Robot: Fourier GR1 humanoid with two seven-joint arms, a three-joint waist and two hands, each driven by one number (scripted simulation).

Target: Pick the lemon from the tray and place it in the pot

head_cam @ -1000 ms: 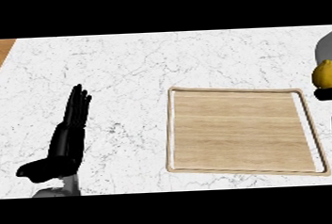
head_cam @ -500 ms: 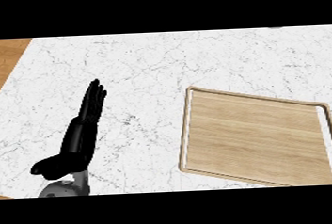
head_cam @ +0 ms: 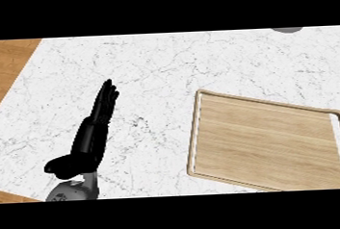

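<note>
Left hand [head_cam: 90, 134], fingers straight, lower left; tray [head_cam: 193, 134] well apart at view's right edge.

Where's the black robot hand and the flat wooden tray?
Black left hand [head_cam: 88, 133], head view, on its palm.
Light wooden rectangular tray [head_cam: 193, 134], head view, flat on the counter.

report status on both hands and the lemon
Left hand open, fingers straight, resting left of the tray. Right hand not in view. Lemon not in view, none on the tray. No obstruction seen.
</note>
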